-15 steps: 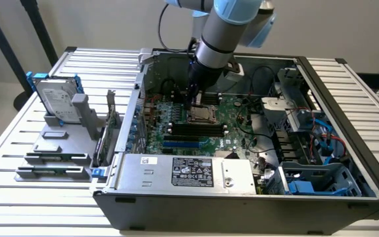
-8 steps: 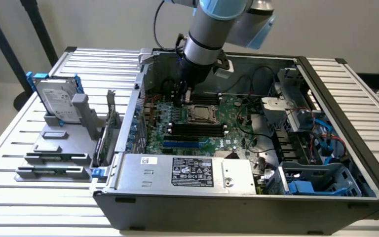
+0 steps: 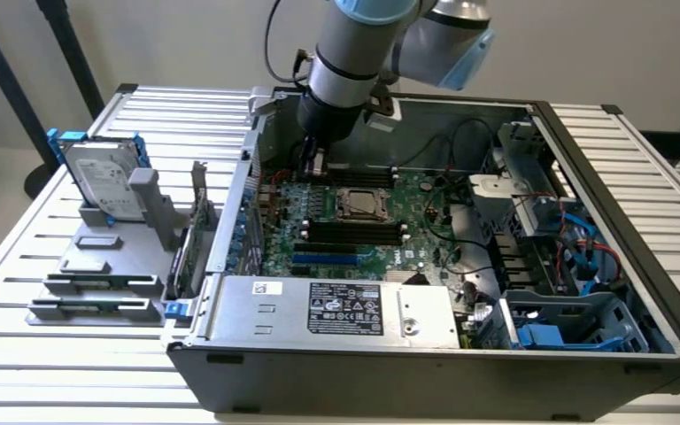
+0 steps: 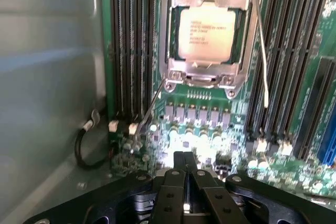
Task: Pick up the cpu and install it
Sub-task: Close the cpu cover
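Observation:
The cpu (image 3: 360, 203) lies flat in its socket on the green motherboard (image 3: 417, 252) inside the open computer case. In the wrist view the cpu (image 4: 206, 34) shows its silver-grey top with printed text, framed by the metal socket bracket (image 4: 173, 74). My gripper (image 3: 312, 164) hangs just above the board, beside the socket on the exterior view's left. Its black fingers (image 4: 177, 171) are pressed together with nothing between them. My gripper (image 4: 185, 165) points at a row of small components a short way from the socket's edge. Thin wire levers (image 4: 149, 109) run along the socket's sides.
Long black memory slots (image 4: 128, 45) flank the socket on both sides. A grey case wall (image 4: 47, 87) rises close to the gripper. A power supply (image 3: 334, 310) fills the case front. Outside, a hard drive in a blue bracket (image 3: 102, 181) stands on a grey fixture (image 3: 98, 266).

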You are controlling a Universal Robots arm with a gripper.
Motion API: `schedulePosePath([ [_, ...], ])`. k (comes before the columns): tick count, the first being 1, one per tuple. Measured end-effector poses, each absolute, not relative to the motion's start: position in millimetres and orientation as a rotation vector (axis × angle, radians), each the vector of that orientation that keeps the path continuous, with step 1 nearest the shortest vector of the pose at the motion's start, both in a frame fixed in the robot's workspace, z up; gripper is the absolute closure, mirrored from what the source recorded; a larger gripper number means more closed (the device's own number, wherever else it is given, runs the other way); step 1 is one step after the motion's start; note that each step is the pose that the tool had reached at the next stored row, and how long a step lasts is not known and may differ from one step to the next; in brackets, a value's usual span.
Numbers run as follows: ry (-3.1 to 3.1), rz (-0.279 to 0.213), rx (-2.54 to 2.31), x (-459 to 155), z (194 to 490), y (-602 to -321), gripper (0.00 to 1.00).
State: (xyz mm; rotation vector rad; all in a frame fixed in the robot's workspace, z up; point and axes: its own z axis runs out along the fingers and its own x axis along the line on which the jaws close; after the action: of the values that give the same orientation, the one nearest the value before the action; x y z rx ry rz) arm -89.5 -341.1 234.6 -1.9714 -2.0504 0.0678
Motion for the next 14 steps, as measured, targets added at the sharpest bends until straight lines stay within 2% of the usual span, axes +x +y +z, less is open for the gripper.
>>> schedulePosePath([
  [14, -1.859, 0.026, -2.147, -93.7, 234.9, -341.1, 0.89],
])
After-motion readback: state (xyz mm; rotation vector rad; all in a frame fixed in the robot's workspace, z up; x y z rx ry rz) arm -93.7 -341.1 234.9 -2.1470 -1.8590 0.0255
